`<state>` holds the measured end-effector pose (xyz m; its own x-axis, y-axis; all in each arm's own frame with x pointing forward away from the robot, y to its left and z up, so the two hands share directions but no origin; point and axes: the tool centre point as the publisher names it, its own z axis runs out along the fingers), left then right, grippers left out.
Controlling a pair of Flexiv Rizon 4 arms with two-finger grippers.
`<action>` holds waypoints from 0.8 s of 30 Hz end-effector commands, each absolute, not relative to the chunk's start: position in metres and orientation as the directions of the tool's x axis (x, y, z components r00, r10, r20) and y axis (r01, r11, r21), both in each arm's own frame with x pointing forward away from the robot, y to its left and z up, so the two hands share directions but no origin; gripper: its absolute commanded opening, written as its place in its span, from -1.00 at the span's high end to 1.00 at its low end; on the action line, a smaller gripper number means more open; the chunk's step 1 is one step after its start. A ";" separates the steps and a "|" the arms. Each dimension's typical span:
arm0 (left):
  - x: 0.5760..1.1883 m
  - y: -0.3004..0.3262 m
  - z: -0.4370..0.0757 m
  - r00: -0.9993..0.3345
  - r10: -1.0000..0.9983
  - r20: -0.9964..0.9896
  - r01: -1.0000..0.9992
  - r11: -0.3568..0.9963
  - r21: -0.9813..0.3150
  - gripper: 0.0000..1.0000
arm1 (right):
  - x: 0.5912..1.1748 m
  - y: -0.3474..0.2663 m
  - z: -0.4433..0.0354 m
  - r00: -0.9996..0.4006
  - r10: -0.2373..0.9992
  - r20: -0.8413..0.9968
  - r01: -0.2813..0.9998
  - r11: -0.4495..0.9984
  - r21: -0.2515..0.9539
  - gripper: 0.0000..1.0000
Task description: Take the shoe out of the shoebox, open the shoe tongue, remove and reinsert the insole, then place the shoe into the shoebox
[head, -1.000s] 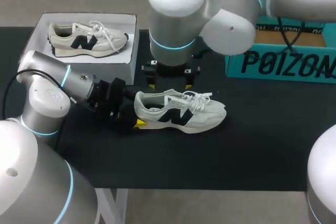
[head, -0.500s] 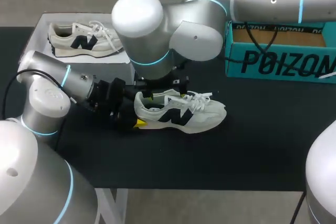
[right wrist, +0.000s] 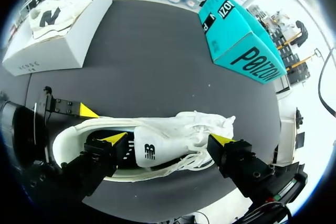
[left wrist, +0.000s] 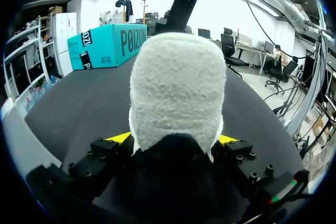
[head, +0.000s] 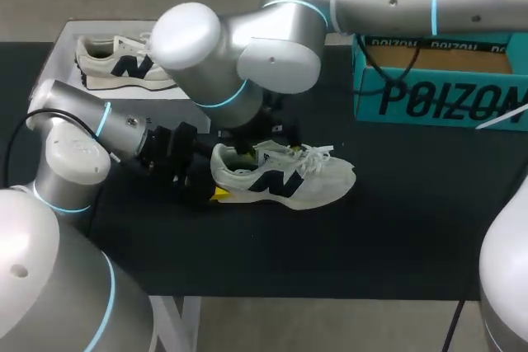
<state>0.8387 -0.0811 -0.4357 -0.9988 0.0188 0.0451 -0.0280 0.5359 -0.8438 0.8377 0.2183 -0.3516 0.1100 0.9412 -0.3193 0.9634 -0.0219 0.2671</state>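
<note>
A white sneaker with a dark logo (head: 285,177) lies on its sole on the black table, toe to the right. My left gripper (head: 208,185) is shut on its heel; in the left wrist view the fuzzy heel (left wrist: 176,87) fills the gap between the yellow tips of that gripper (left wrist: 173,139). My right gripper (right wrist: 168,139) hangs open just over the shoe (right wrist: 173,129). One tip is at the shoe's opening, the other by the laces, with the tongue (right wrist: 149,149) between them. In the head view my right arm's wrist (head: 247,133) hides most of its fingers.
A white shoebox (head: 206,80) at the back left holds a second sneaker (head: 111,59). A teal box (head: 437,92) stands at the back right. The table's front edge runs well below the shoe.
My right arm has swung left and come down over the shoe's opening. The left arm and the shoe have stayed where they were.
</note>
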 end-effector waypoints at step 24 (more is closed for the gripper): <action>0.840 -0.083 -0.441 -0.999 0.018 0.044 -0.027 0.536 -0.844 1.00 | 0.840 0.191 -0.336 0.193 0.935 -0.298 0.960 -0.117 0.253 1.00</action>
